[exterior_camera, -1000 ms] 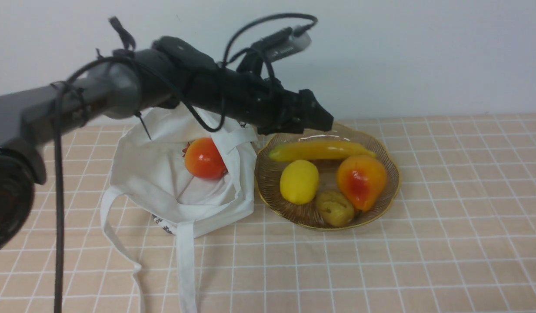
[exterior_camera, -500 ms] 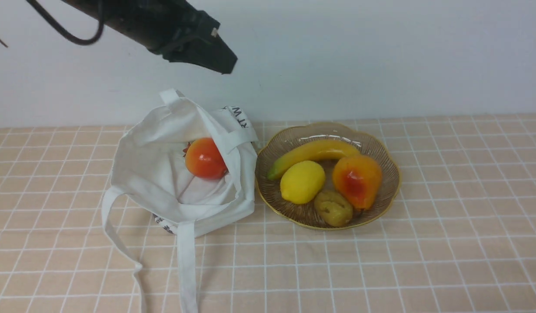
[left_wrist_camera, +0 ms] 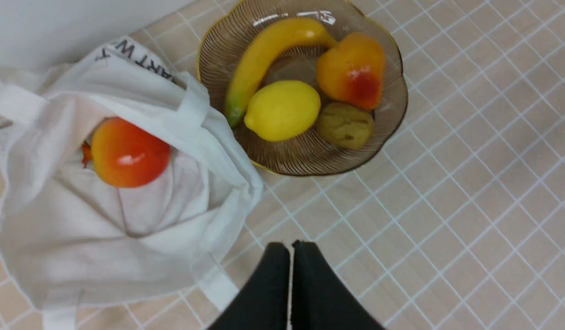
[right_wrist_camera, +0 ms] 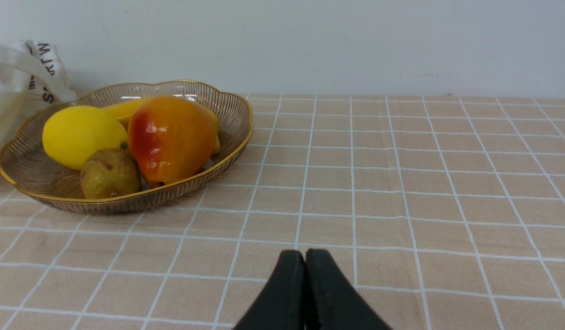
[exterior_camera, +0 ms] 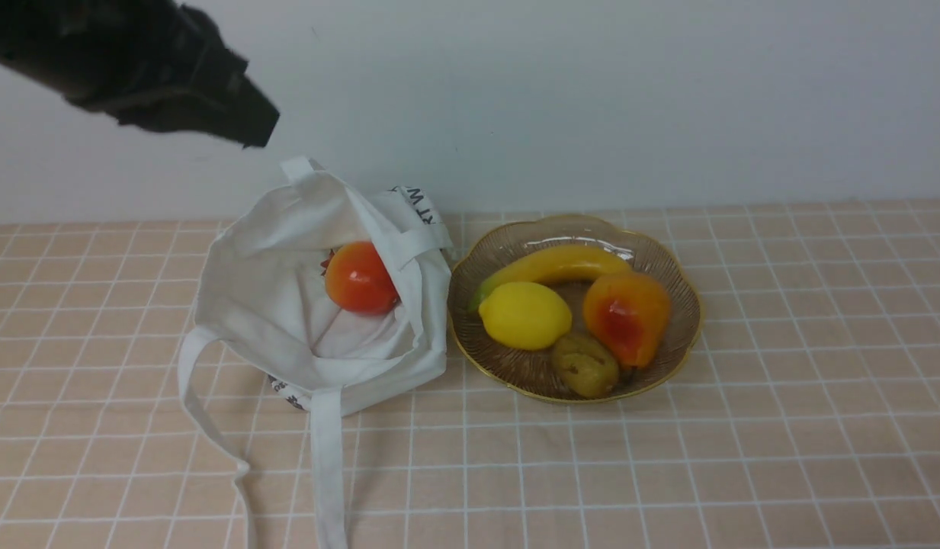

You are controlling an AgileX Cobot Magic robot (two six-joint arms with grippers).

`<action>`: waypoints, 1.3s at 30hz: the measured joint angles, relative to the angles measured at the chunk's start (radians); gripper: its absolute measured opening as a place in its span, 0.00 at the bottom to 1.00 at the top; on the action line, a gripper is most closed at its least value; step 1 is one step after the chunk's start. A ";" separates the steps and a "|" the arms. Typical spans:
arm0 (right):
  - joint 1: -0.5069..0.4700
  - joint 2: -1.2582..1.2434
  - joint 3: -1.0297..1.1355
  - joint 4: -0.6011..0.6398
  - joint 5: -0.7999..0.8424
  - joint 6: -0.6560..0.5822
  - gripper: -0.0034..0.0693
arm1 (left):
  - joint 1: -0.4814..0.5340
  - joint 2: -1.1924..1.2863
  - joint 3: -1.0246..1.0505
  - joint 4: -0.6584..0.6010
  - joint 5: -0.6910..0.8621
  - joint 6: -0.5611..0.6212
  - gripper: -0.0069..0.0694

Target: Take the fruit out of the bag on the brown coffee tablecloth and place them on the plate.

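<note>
As one sees in the front view, the left gripper (exterior_camera: 260, 126) hangs in the upper left of the frame, above the white bag (exterior_camera: 317, 297), and it touches nothing. The bag lies left of the centre with its mouth open, and inside it rests the round red-orange fruit (exterior_camera: 360, 278). To the right of the bag, near the centre, stands the amber plate (exterior_camera: 538, 374) on the brown tablecloth (exterior_camera: 782, 442). On this plate are the banana (exterior_camera: 565, 263), the lemon (exterior_camera: 525, 316), the orange-red pear (exterior_camera: 628, 316) and the brownish-green fruit (exterior_camera: 585, 365). In the left wrist view, the two fingers of the left gripper are together at the bottom of the picture, with nothing held between them. In the right wrist view, the fingers of the right gripper (right_wrist_camera: 305, 256) are also together and without any object, and the plate with its fruits is seen at the left side of the picture.
</note>
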 joint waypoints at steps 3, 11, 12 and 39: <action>0.000 0.000 0.000 0.000 0.000 0.000 0.03 | 0.000 -0.121 0.148 -0.030 -0.022 0.016 0.08; 0.000 0.000 0.000 0.000 0.000 0.000 0.03 | 0.000 -0.443 0.628 -0.152 -0.289 0.170 0.08; 0.000 0.000 0.000 0.000 0.000 0.000 0.03 | 0.000 -0.497 0.705 -0.178 -0.349 0.185 0.08; 0.000 0.000 0.000 0.000 0.000 0.000 0.03 | 0.000 -0.816 1.189 -0.338 -0.753 0.248 0.08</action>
